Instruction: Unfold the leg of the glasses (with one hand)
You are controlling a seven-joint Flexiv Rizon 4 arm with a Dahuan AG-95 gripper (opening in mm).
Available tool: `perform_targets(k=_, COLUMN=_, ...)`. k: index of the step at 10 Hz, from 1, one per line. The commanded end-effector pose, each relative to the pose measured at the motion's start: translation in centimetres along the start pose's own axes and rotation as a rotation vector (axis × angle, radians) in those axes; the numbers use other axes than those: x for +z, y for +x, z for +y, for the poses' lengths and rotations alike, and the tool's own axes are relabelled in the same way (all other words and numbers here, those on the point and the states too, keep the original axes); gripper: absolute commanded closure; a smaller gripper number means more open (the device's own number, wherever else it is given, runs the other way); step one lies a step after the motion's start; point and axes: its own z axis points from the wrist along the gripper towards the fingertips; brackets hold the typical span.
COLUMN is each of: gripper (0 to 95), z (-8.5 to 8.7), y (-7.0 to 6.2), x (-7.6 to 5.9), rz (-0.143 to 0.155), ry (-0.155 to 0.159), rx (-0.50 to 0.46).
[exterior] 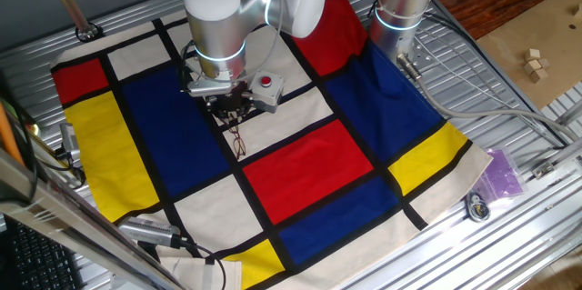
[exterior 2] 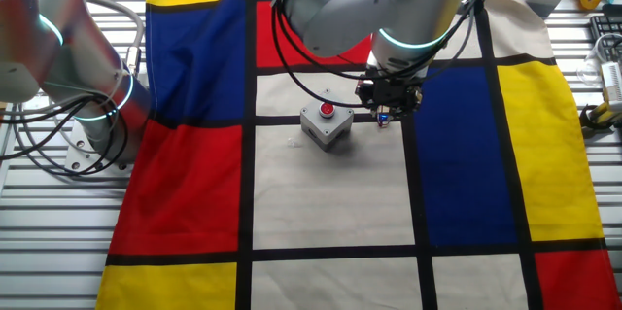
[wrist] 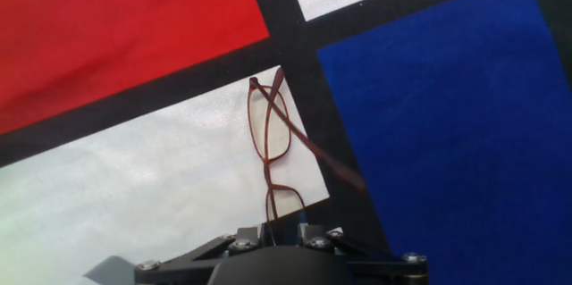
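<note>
Although small in one fixed view, visible: the glasses (exterior: 238, 137) on a white panel of the coloured cloth (exterior: 309, 158) over the desk (exterior: 509, 90), just below the gripper (exterior: 229, 111) and near the grey button box (exterior: 265, 88). Too small here to read the leg, or whether the fingers are apart or together.

From the other fixed view, nearly nothing of the glasses; hidden under the gripper (exterior 2: 389, 111), which hangs low just beside the button box (exterior 2: 326, 123). State of the fingers not readable here either.

In the hand view, much clearer: the glasses (wrist: 271, 155) lying lenses up on the white panel beside a black stripe, near end running in under the gripper (wrist: 284, 231). The leg (wrist: 308, 146) crossing the lens diagonally and pointing out over the stripe toward the blue panel, so swung partly away from the frame, not fully open. Fingertips hidden by the gripper body; cannot tell if clamped on the frame or only near it.

Judged so: task started, about half done; left to do, swinging the leg out fully.
</note>
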Motion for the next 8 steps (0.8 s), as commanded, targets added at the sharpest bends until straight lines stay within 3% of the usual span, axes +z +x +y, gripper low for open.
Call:
perform_targets(k=1, gripper=95.0, z=-0.03, y=-0.02, x=-0.01, rz=0.001, ry=0.001, rx=0.003)
perform_targets(k=8, gripper=95.0, z=0.03, y=-0.06, x=-0.42, rz=0.003, ry=-0.008, rx=0.022)
